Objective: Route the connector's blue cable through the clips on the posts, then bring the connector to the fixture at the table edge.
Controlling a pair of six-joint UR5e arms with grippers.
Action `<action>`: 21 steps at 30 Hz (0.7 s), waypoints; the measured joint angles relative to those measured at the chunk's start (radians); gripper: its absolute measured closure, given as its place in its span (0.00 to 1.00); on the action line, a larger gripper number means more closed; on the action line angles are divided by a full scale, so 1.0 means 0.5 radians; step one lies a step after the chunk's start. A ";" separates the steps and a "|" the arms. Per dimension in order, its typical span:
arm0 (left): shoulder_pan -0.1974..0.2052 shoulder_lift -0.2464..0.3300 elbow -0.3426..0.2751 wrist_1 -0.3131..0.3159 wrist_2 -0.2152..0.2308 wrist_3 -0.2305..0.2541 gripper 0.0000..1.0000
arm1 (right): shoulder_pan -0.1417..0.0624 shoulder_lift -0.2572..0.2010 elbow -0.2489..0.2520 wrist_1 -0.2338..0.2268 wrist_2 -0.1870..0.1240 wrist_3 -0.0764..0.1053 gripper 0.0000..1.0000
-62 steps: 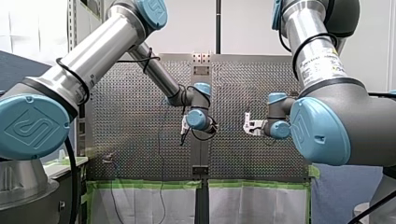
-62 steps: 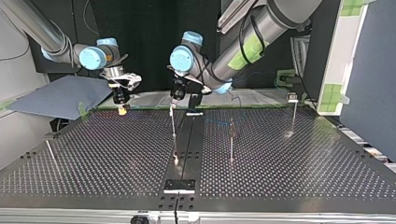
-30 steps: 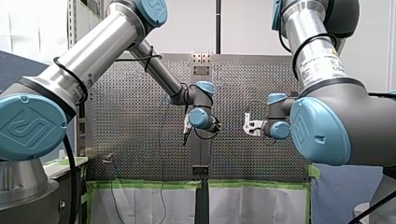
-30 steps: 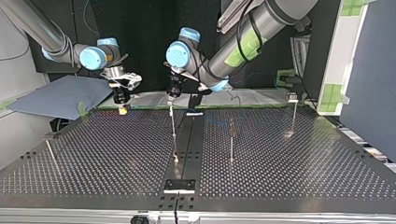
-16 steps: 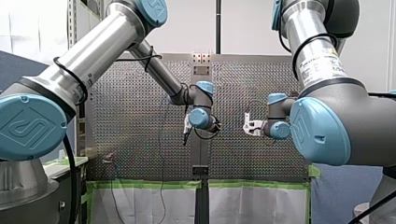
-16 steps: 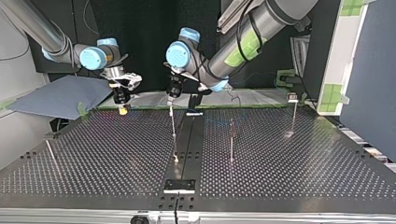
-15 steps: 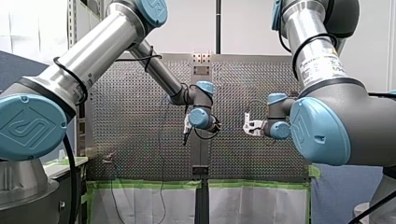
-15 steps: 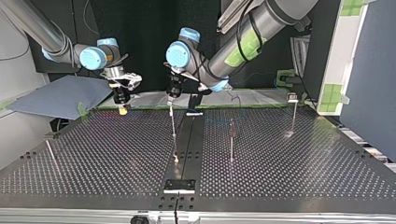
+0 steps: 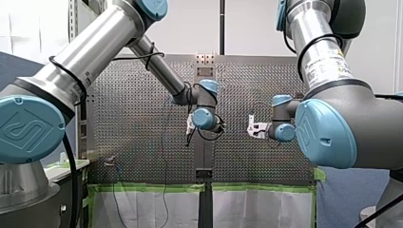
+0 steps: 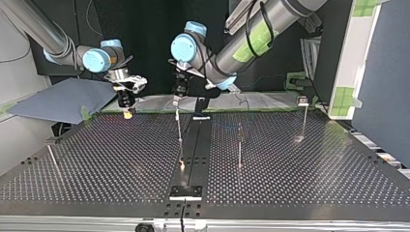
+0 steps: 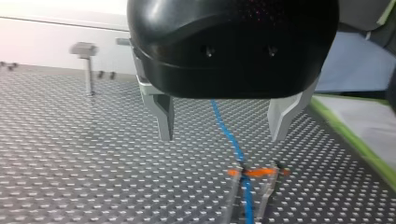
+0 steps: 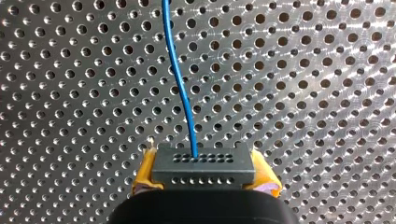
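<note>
Front view: my left gripper (image 9: pixel 189 131) hangs over the middle of the perforated table (image 9: pixel 133 104), with my right gripper (image 9: pixel 252 127) near it. The print on a label (image 9: pixel 328 64) on my right arm is too small to read.

Top view: my left gripper (image 10: pixel 177 102) hovers directly above a post (image 10: pixel 180 130), nearer to it than my right gripper (image 10: pixel 127 114).

Left wrist view: the metal fingers (image 11: pixel 163 116) are spread wide and hold nothing. The blue cable (image 11: pixel 228 133) runs lengthwise under the gap between them and on between the prongs of the orange-tipped clip (image 11: pixel 254 172), just below and ahead. It appears seated there, so a fresh grasp would mean coming straight down.

Right wrist view: yellow pads (image 12: pixel 144 175) pinch the connector (image 12: pixel 204 165), and its cable leads straight ahead over the table.
</note>
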 joint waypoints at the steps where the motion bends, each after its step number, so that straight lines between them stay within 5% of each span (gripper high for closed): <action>1: -0.004 0.017 -0.018 0.017 -0.014 -0.011 0.00 | 0.000 0.000 0.000 0.000 0.000 0.000 1.00; 21: -0.051 0.371 -0.372 0.370 -0.244 -0.321 0.00 | 0.002 0.003 0.000 0.011 0.000 0.009 1.00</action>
